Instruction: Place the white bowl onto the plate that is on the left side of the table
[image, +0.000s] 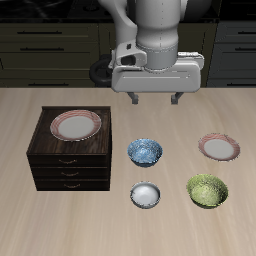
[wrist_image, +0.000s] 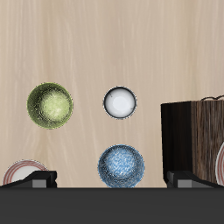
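Observation:
The white bowl (image: 146, 194) (wrist_image: 120, 101) is small, round and plain, and sits upright on the table near its front edge. The plate on the left side of the table (image: 219, 147) (wrist_image: 24, 172) is pink-rimmed and lies flat on the wood, with nothing on it. My gripper (image: 154, 98) (wrist_image: 112, 179) hangs high over the middle of the table, farther back than all the bowls. It is open, its fingers (image: 135, 98) are wide apart, and nothing is between them.
A blue-patterned bowl (image: 145, 152) (wrist_image: 121, 165) stands just behind the white bowl, roughly under my gripper. A larger green bowl (image: 207, 190) (wrist_image: 50, 104) sits beside the white bowl, in front of the plate. A dark wooden drawer cabinet (image: 70, 160) (wrist_image: 192, 140) carries a second plate (image: 76, 125).

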